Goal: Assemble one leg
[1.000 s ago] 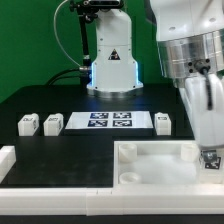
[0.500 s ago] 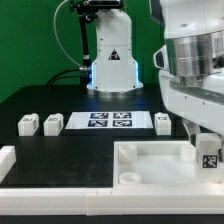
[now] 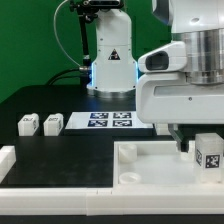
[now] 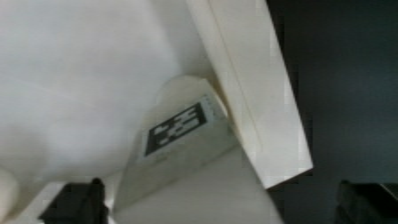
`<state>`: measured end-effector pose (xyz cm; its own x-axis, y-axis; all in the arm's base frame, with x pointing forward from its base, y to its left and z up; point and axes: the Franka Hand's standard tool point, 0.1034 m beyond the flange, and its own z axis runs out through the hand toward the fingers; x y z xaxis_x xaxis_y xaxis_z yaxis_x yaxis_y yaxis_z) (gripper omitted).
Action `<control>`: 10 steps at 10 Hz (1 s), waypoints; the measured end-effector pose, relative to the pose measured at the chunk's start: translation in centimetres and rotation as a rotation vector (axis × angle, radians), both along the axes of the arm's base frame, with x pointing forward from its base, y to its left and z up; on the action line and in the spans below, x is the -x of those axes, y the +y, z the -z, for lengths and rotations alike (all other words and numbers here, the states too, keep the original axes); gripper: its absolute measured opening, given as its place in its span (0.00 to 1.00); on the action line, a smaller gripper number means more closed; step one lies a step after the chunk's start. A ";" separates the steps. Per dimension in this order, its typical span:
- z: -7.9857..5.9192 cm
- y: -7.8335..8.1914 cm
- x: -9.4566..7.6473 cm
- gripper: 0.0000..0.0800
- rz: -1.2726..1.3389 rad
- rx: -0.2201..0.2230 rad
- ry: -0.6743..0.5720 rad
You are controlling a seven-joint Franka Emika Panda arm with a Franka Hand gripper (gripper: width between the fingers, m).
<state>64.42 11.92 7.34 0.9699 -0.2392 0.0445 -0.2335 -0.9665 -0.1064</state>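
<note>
The gripper (image 3: 188,146) hangs low at the exterior view's right, just above the near right part of the large white tray-like piece (image 3: 150,160). Only one dark fingertip (image 3: 184,147) shows there, below the bulky white wrist housing; the other is hidden behind a leg (image 3: 208,156), so from that view I cannot tell how far apart the jaws stand. In the wrist view the two dark fingers (image 4: 75,203) sit at opposite sides of the picture with a wide gap between them, and nothing is pinched in that gap, so the jaws stand wide apart and hold nothing.

The leg, a small white block with a black-and-white tag on its face, stands upright just beside the fingertip, at the right corner of the tray-like piece; whether it touches the finger cannot be told. The wrist view shows a tag (image 4: 176,130) on a white face, next to a long white rim of the tray.

Farther back on the black table (image 3: 40,100), the marker board (image 3: 108,121) lies flat, with two more legs (image 3: 40,124) side by side at the exterior view's left of it
</note>
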 end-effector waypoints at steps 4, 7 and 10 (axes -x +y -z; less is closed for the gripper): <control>0.0 0.0 0.0 0.47 -0.014 -0.002 -0.001; 0.2 -0.7 0.0 0.37 0.335 -0.018 0.032; 0.2 -0.9 0.2 0.37 0.925 -0.066 0.105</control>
